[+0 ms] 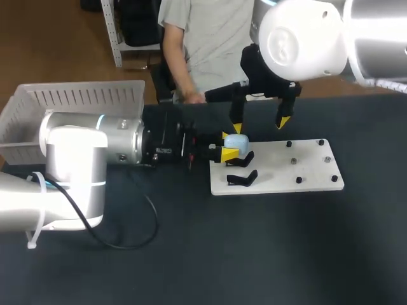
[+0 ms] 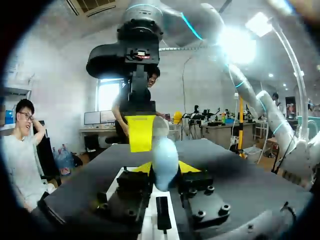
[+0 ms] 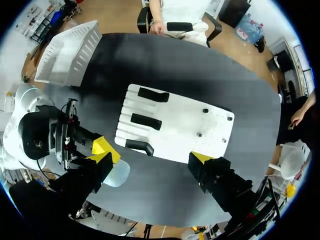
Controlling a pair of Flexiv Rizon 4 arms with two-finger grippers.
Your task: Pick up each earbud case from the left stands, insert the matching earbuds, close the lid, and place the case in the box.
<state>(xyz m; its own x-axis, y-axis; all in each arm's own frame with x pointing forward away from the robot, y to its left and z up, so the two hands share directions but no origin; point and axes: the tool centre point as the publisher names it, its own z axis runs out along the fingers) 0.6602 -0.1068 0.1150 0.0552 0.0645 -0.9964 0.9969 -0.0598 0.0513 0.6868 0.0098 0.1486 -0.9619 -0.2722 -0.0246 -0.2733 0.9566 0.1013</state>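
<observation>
Left arm (image 1: pixel 82 165) fills the near left of the head view, lying low across the dark table (image 1: pixel 254 254). A black cable (image 1: pixel 150 219) loops on the surface beside it.

Left gripper (image 1: pixel 229 145) is clenched on the earbud case (image 1: pixel 238 142). The left wrist view shows the pale blue, rounded case pinched between both yellow tips, one on either side. The case is held over the left end of the white board (image 1: pixel 305 171), above the black stands (image 1: pixel 242 178). In the right wrist view it sits clear of all three stands, touching none. Whether its lid is up or down cannot be determined.

Small dark studs (image 1: pixel 292 161) dot the right half of the board; what they are cannot be determined.

Right gripper (image 1: pixel 259 125) hangs above the board's far edge, jaws released and spread wide, grasping nothing. One of its yellow fingertips (image 1: pixel 236 129) is just beside the case; contact cannot be confirmed.

Farthest off, at the table's far left corner, stands the white slatted box (image 1: pixel 82 98).
</observation>
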